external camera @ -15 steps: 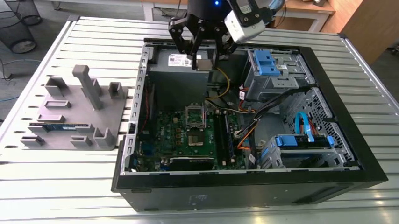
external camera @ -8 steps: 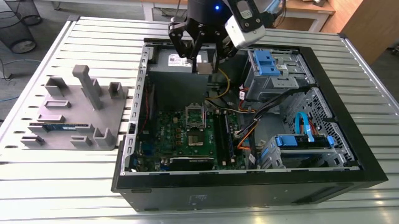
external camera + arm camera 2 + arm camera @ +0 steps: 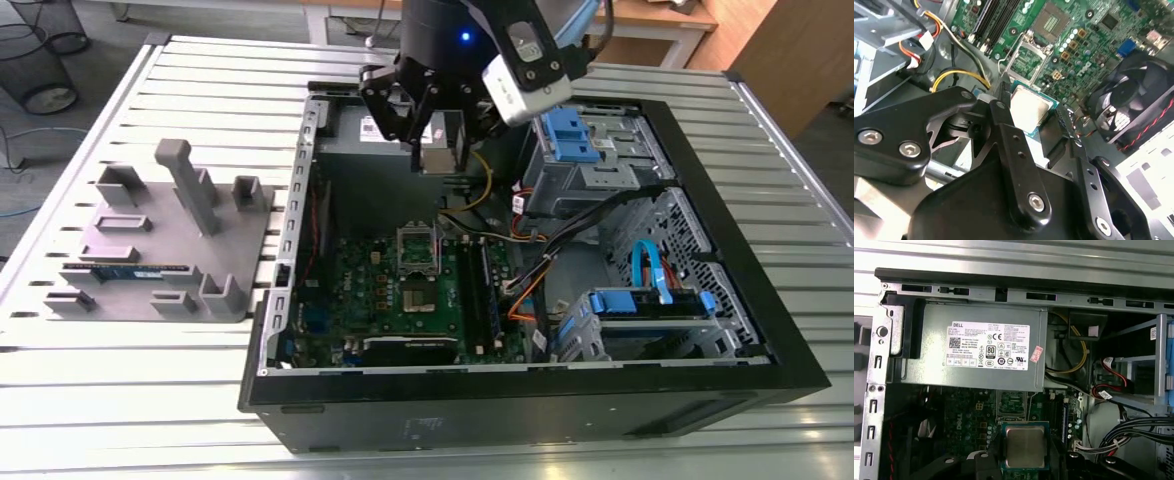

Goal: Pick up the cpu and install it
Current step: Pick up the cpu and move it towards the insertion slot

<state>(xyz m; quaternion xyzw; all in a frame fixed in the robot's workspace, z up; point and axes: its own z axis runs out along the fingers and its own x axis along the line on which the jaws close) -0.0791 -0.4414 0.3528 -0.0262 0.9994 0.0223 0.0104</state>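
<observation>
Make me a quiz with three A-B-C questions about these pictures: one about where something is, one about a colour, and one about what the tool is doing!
1. Where is the cpu?
A. In a person's hand. B. In the tool, over the open case. C. On the floor.
2. What colour is the cpu's top?
A. Red. B. Yellow. C. Silvery-grey.
3. The tool is:
A. shut on the cpu. B. open and empty. C. holding a cable.
Answers: 1 B, it sits in the tool above the case; 2 C, both wrist views show grey metal; 3 A, the tool grips its sides.
</observation>
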